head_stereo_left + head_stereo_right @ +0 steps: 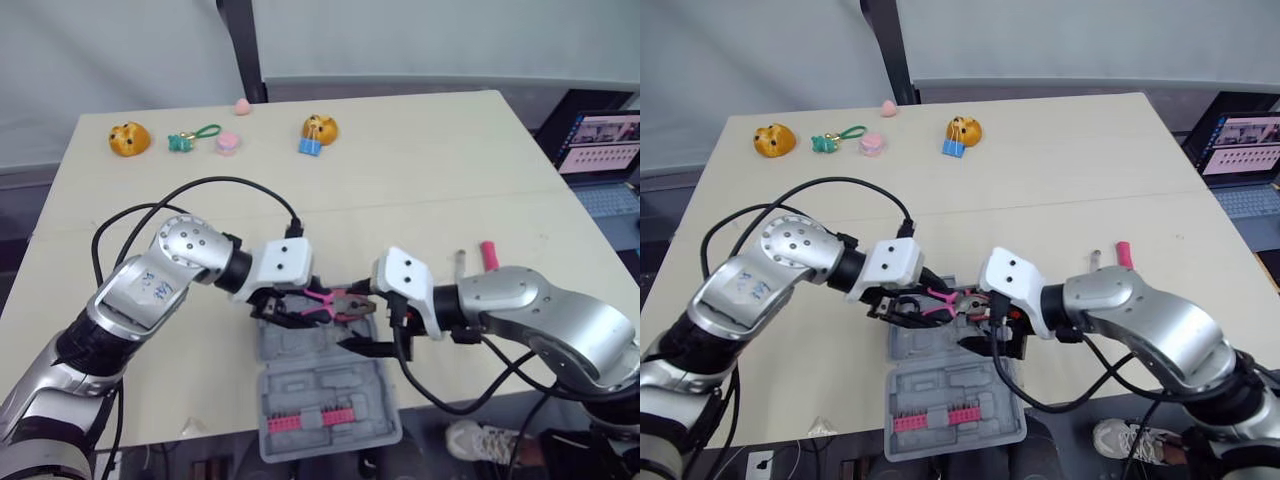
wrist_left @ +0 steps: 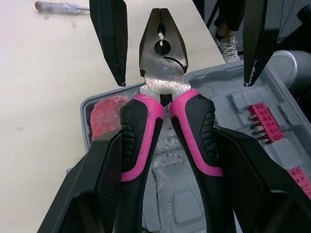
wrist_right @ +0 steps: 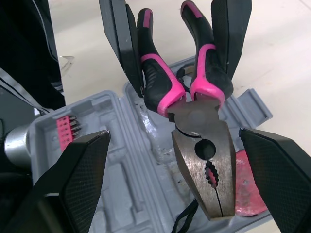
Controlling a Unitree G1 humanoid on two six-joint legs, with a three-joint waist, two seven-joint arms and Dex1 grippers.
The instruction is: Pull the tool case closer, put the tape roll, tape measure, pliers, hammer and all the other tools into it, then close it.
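While the left hand (image 2: 167, 136) was clamped on the pink-and-black handles of the pliers (image 2: 163, 63), it held them just above the open tool case (image 1: 320, 385), steel nose pointing toward the right hand (image 3: 174, 135). That hand's fingers stood wide apart, one on each side of the nose and touching nothing. The case lay in the lower middle of the head view, at the near edge of the counter (image 1: 400, 170), with pink bit strips showing in its nearer half. A red round thing, probably the tape roll (image 2: 104, 114), already sat in a corner pocket below the pliers. A red-handled tool (image 1: 488, 254) lay on the counter right of centre, well apart from the case.

The step in hand looked like stowing the pliers, possibly with a pass between hands. The next move called for closing the right hand on the steel nose, above the case, before the left hand's grip was released; the red-handled tool was not yet packed.
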